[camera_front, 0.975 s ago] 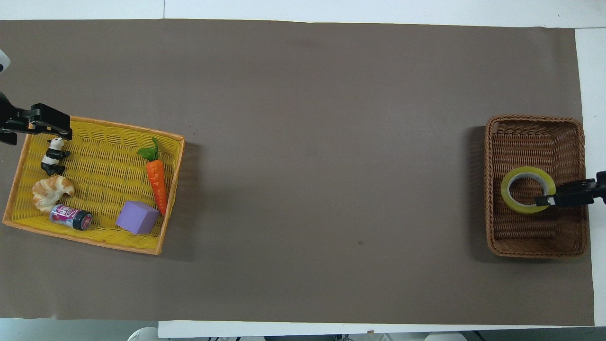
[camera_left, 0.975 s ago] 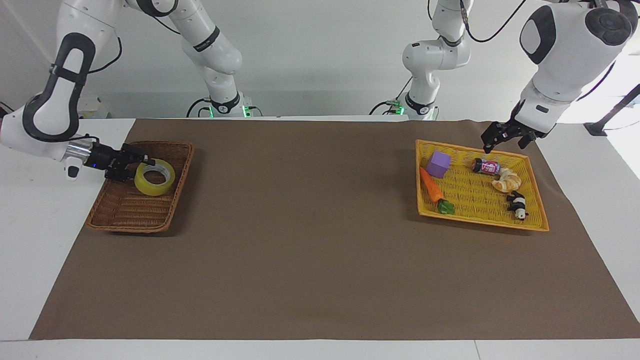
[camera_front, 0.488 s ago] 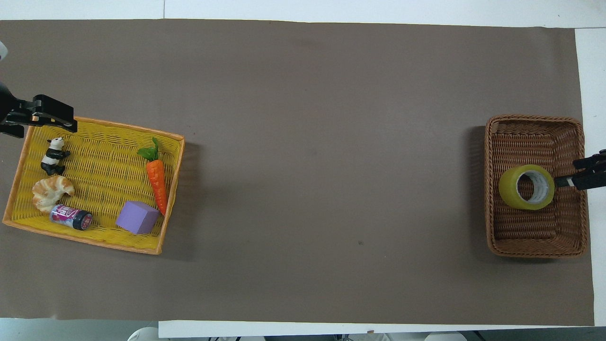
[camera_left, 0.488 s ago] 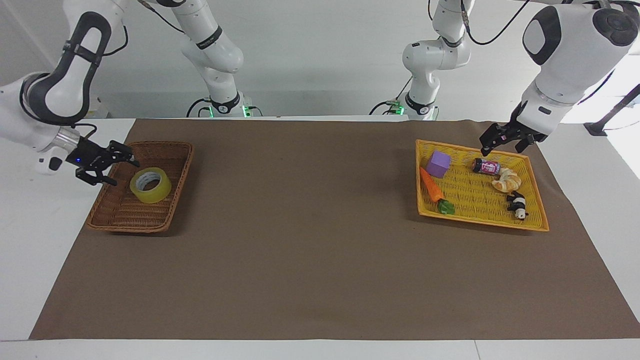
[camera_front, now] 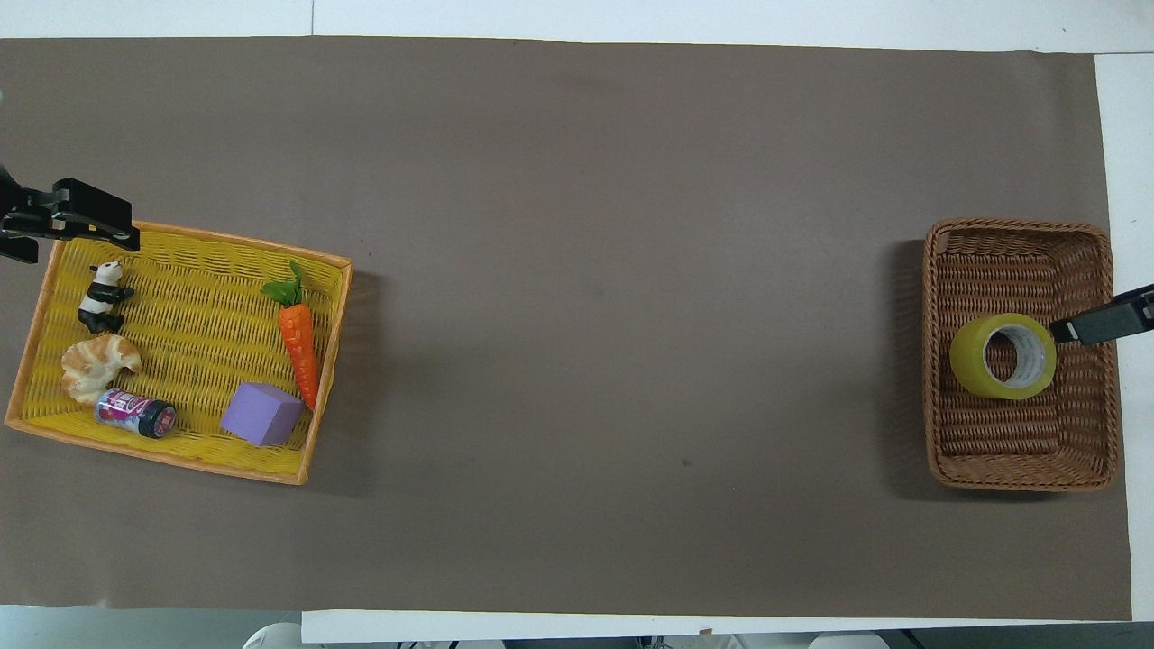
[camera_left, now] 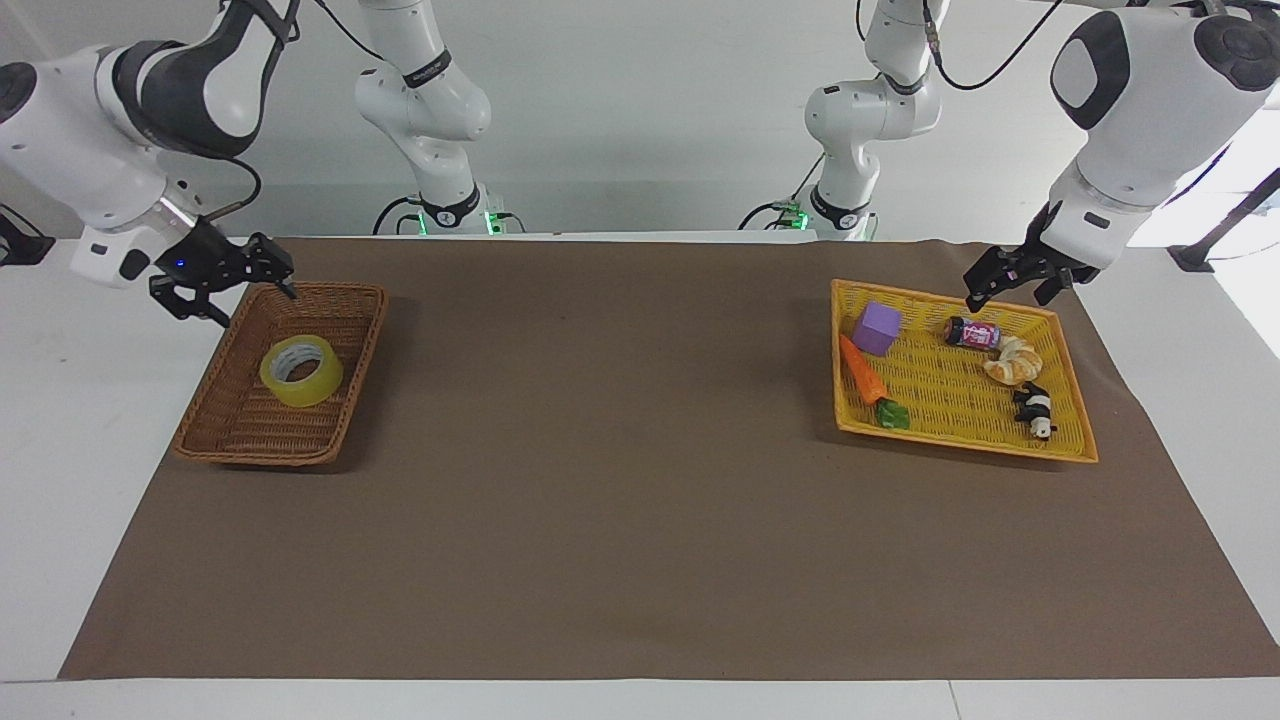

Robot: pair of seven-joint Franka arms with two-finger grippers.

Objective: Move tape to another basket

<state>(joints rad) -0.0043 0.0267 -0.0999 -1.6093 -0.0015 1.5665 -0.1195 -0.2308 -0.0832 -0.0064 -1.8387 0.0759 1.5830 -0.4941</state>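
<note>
Tape (camera_left: pixel 301 370) lies free in the wicker basket (camera_left: pixel 352 376) at the right arm's end of the brown mat (camera_left: pixel 620 480). Right gripper (camera_left: pixel 262 282), fingers spread and empty, hangs over the basket. Left gripper (camera_left: pixel 1008 283), fingers apart, hovers over the rim of the yellow mesh basket (camera_left: pixel 960 442).

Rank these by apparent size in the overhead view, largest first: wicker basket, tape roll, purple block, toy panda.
1. Wicker basket
2. Tape roll
3. Purple block, a little smaller than the tape
4. Toy panda

All four rest low on the table, so the order is sound.
</note>
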